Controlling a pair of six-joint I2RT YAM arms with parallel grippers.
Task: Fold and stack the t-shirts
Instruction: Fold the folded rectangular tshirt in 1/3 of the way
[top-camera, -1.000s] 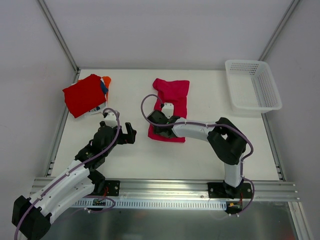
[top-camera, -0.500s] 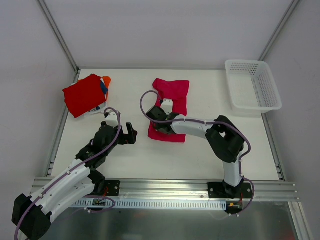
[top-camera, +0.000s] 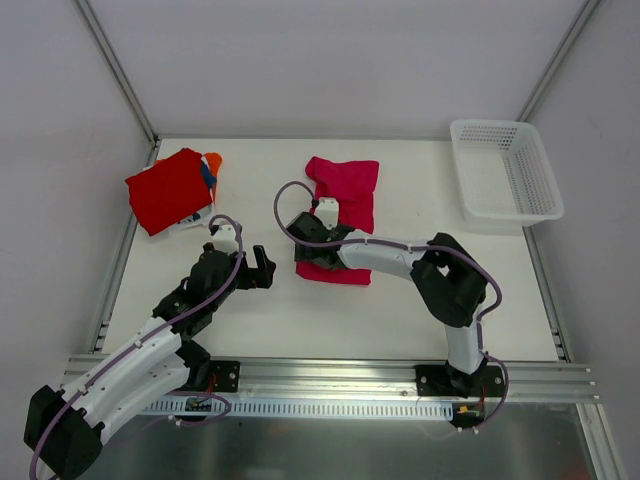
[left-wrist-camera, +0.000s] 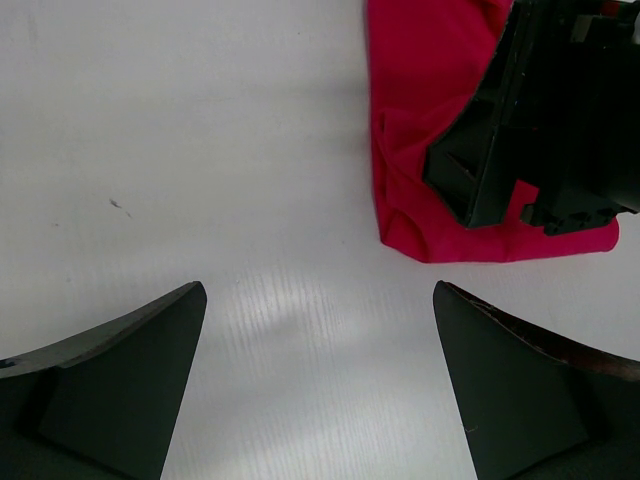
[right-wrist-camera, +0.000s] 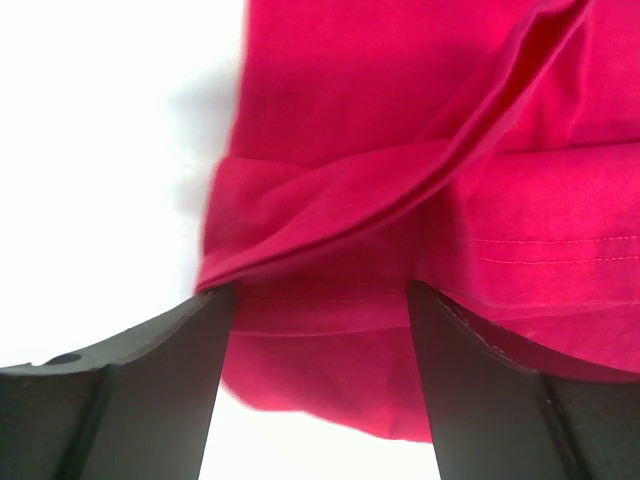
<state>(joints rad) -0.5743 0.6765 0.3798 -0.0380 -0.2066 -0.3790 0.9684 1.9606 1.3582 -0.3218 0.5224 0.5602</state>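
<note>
Magenta-pink t-shirt (top-camera: 348, 195): lies partly folded on the table (top-camera: 400, 310), around the middle and reaching toward 12 o'clock. Its near edge is bunched into creases, and in the right wrist view (right-wrist-camera: 400, 140) a fold runs across it.
Red t-shirt (top-camera: 168, 190): folded square at the table's 10 o'clock corner, on top of a pile.
Pile under it: orange cloth (top-camera: 212, 160) and blue cloth (top-camera: 208, 178) peek out at the red shirt's 3 o'clock side, and white cloth (top-camera: 190, 222) at its 6 o'clock edge.
Right tool (top-camera: 308, 250): down on the near left corner of the magenta-pink t-shirt. The jaws are parted, with the creased edge of the cloth between them (right-wrist-camera: 318, 300); the fingers are not pressed together on it.
Left tool (top-camera: 262, 268): at 9 o'clock of that same corner, just beside the right tool. The jaws are spread wide over bare table (left-wrist-camera: 320, 380) with nothing between them.
Basket (top-camera: 505, 170): white mesh, at the table's 2 o'clock corner, well apart from both shirts.
</note>
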